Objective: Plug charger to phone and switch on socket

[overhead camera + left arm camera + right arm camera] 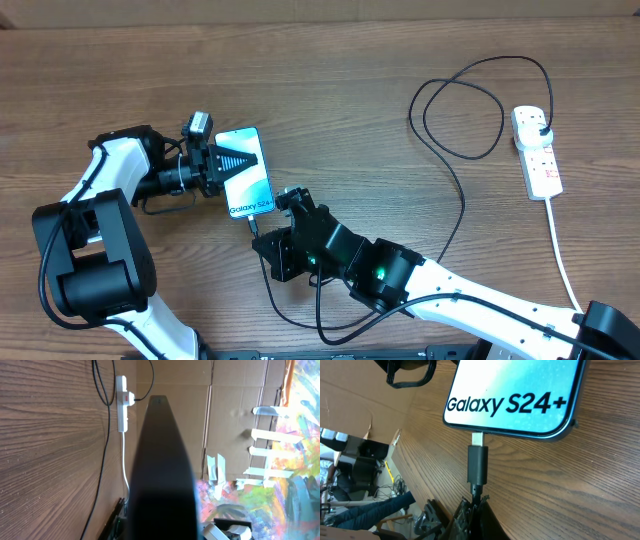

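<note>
Numbering one each: phone (252, 186), charger (477, 465), socket (540, 160)

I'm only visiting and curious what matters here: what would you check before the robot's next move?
1. Left gripper clamps phone: ok.
2. Right gripper holds charger behind its tip: ok.
3. Tip lined up with phone: not ok.
4. Tip pushed fully in: not ok, metal shows.
5. Plug sits in socket: ok.
6. Socket switched on: cannot tell.
</note>
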`<action>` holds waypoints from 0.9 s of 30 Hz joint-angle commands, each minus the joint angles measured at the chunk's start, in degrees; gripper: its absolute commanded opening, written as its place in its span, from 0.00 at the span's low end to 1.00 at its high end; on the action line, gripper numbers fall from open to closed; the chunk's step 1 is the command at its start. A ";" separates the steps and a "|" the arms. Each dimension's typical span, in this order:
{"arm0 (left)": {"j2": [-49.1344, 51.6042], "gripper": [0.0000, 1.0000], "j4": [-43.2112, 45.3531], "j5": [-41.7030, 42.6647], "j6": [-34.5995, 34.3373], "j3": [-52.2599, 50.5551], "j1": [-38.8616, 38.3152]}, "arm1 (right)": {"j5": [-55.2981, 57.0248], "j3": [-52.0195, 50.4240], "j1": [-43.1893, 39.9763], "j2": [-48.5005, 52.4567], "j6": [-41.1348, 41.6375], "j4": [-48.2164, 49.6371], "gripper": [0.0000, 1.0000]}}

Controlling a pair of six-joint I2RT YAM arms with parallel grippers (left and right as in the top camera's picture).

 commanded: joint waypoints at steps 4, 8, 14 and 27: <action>-0.66 0.04 -0.02 2.99 1.05 0.02 -0.35 | 1.33 -0.24 -0.68 -0.76 0.00 0.37 0.04; -0.66 0.04 -0.02 3.02 1.05 0.02 -0.35 | 1.33 -0.24 -1.49 -0.76 0.20 0.35 0.04; -0.66 0.04 0.00 3.04 1.03 0.02 -0.35 | 1.36 -0.24 -1.62 -0.76 0.20 0.17 0.04; -0.66 0.04 0.02 2.99 1.07 0.02 -0.35 | 3.21 -0.24 -1.62 -0.76 0.22 0.35 0.04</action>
